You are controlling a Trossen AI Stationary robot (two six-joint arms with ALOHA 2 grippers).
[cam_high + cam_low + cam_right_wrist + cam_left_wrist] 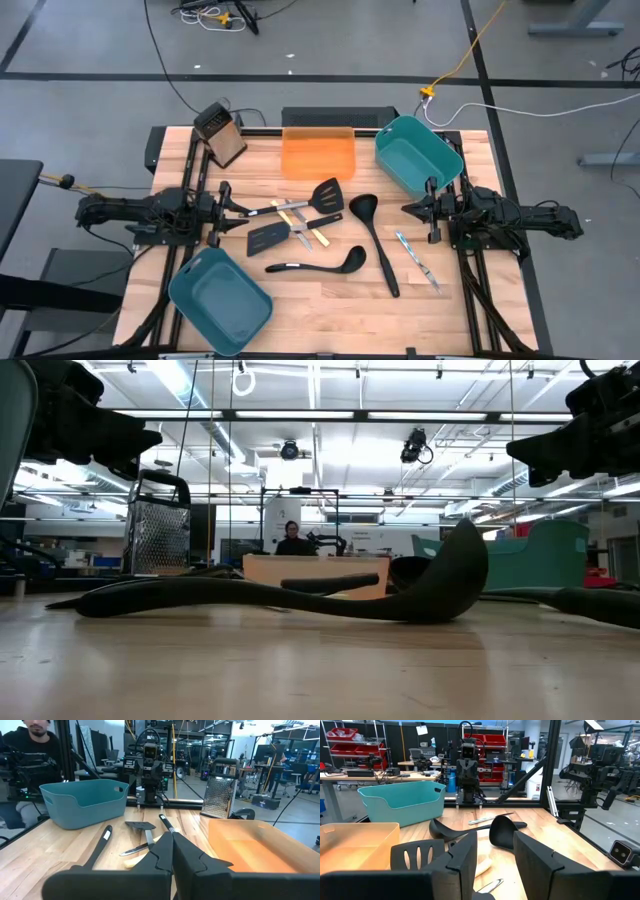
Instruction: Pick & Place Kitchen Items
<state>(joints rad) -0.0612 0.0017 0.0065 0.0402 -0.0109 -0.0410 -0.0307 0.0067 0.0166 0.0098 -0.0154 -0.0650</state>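
The kitchen items lie loose in the middle of the table. There are two black slotted spatulas point(325, 195) point(268, 238), two black ladles point(375, 240) point(318, 265), yellow-handled pieces point(300, 222) and slim silver cutlery point(418, 258). My left gripper point(247, 210) hovers level at the table's left, pointing at the items, and its fingers point(465, 855) stand open with nothing between them. My right gripper point(406, 208) hovers level at the right, facing the left one, shut point(172, 851) and empty. The near ladle point(300, 595) lies flat on the wood.
One teal bin point(418, 155) stands at the far right and another point(220, 300) at the near left. A flat orange tray point(318, 155) sits at the far middle, with a metal grater point(222, 135) to its left. A person sits beyond the table point(292, 538).
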